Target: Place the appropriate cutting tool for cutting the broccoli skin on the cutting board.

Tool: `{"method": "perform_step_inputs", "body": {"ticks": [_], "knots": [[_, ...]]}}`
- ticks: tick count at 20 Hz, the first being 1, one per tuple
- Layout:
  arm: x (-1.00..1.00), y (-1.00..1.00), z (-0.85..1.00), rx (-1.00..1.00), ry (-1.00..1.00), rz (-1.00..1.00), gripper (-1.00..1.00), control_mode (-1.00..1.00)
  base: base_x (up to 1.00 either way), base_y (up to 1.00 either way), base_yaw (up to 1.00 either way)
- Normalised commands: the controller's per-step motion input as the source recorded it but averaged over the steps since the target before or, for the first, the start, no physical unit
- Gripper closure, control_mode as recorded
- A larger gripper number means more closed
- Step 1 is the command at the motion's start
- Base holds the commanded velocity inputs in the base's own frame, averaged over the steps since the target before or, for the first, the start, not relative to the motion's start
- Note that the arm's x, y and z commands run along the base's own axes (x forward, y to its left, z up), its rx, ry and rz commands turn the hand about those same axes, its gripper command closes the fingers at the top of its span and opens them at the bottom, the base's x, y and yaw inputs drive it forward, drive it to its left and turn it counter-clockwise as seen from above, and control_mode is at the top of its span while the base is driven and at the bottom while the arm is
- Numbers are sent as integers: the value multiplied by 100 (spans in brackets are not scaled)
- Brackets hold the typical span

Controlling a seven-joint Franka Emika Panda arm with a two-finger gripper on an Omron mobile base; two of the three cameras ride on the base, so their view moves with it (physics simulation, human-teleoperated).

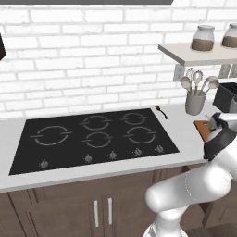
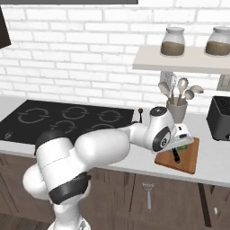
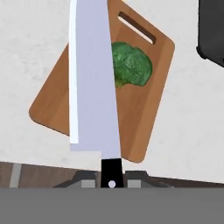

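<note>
The fingers (image 3: 111, 180) are clamping a knife (image 3: 92, 78) by its black handle, holding its blade over the board (image 3: 144, 118) beside the broccoli (image 3: 131, 64).

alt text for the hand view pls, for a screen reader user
A large knife with a pale blade and black handle, gripped in the jaws at the bottom of the view, hangs over an orange-brown cutting board on a pale counter. A green broccoli floret lies on the board beside the blade, near the board's handle slot.

The arm (image 2: 103, 146) reaches forward and right over the cutting board (image 2: 188, 159). Its gripper (image 3: 111, 177) is clamped on a knife (image 3: 94, 87) above it.
</note>
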Motion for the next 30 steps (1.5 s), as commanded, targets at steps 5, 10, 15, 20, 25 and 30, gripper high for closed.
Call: {"method": "perform_step_inputs", "body": {"ticks": [5, 10, 15, 20, 25, 30], "knots": [[35, 0, -74, 0, -10, 0, 100, -100, 0, 0, 0], [2, 0, 0, 0, 0, 0, 100, -100, 0, 0, 0], [31, 0, 0, 0, 0, 0, 100, -100, 0, 0, 0], [73, 0, -8, 1, 0, 0, 100, -100, 0, 0, 0], [35, -23, -7, 21, 0, 0, 100, -100, 0, 0, 0], [8, -37, 0, 20, 0, 0, 100, -100, 0, 0, 0]]}}
